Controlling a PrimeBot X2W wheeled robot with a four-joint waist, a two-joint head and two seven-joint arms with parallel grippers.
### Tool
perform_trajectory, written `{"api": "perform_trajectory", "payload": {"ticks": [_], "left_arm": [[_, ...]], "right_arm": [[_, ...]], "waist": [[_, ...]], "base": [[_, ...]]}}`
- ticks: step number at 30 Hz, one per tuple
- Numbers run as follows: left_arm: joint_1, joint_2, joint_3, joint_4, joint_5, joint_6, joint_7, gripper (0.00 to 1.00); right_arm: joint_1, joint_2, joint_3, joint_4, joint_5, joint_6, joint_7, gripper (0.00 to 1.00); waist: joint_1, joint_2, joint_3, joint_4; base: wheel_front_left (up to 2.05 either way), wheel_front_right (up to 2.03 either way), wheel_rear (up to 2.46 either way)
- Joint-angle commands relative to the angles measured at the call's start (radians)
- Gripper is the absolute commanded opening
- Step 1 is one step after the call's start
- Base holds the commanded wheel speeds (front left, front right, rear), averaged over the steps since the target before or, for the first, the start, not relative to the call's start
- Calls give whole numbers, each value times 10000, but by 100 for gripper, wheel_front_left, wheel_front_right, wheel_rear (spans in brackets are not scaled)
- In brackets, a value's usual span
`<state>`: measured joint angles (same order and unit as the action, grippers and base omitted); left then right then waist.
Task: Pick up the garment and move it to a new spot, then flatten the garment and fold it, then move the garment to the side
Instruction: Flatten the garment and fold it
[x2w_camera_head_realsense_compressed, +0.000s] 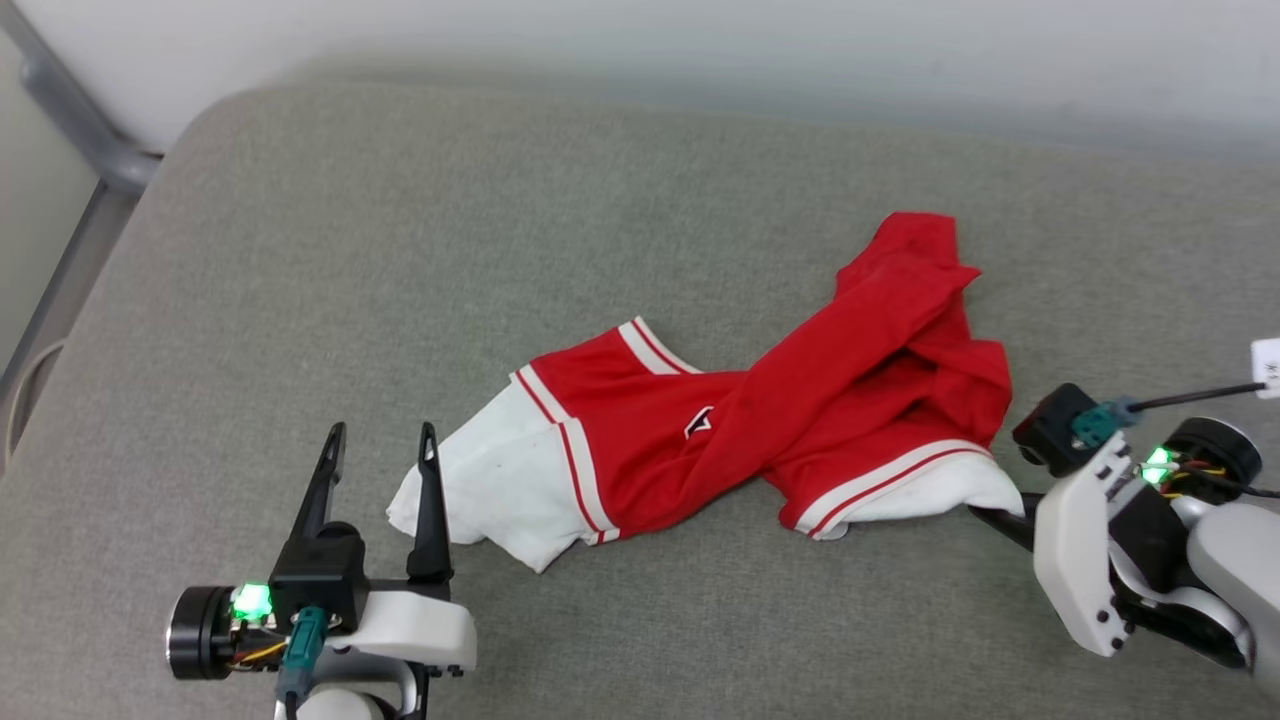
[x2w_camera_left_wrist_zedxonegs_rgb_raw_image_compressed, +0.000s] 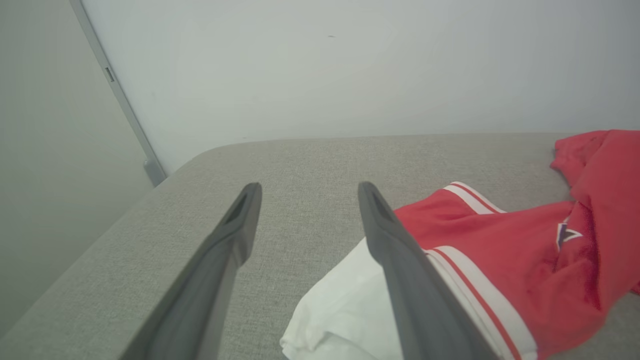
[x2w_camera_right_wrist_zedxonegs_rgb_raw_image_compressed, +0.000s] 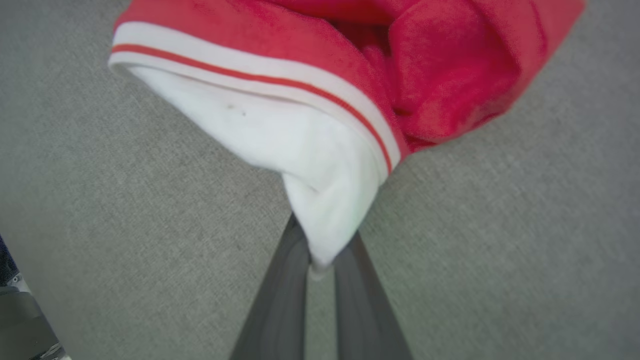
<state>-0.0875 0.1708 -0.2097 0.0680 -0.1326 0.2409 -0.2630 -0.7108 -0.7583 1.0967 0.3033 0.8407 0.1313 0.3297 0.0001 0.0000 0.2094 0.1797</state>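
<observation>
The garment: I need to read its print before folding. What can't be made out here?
Head view: the garment is twisted; its folds hide the lettering except one scrap.
Head view: the white sleeve covers the right gripper's fingertips.
Left wrist view: the left gripper's finger and the right edge cut off the garment.

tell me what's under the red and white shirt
The garment lies crumpled on the grey cushion. The right gripper pinches its white sleeve tip. Whatever else lies beneath the folds is covered.
</observation>
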Motion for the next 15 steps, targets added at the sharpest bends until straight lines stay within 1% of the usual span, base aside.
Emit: {"api": "perform_trajectory", "payload": {"ticks": [1,5,9,13,15], "left_arm": [[190,-47,124,37,85,-70,-25,100],[511,-92,308,111,186,-206,-25,100],[804,-126,475,133,267,-330,-25,100],[1000,-186,604,134,342,-447,-25,100],[1085,-217,678,132,388,-482,-25,100]], "right_arm": [[256,-216,-128,-289,180,-10,-149,0],[862,-866,-536,-913,369,-10,-289,0],[1776,-1462,-1176,-1315,653,-11,-334,0],[3029,-1937,-1886,-1338,1000,-11,-253,0],[3707,-2053,-2187,-1148,1197,-11,-196,0]], "waist": [[-1,0,-415,-274],[-1,0,-848,-546],[-1,0,-1176,-725],[-1,0,-1354,-824],[-1,0,-1403,-848]], "base": [[0,0,0],[0,0,0],[0,0,0],[0,0,0],[0,0,0]]}}
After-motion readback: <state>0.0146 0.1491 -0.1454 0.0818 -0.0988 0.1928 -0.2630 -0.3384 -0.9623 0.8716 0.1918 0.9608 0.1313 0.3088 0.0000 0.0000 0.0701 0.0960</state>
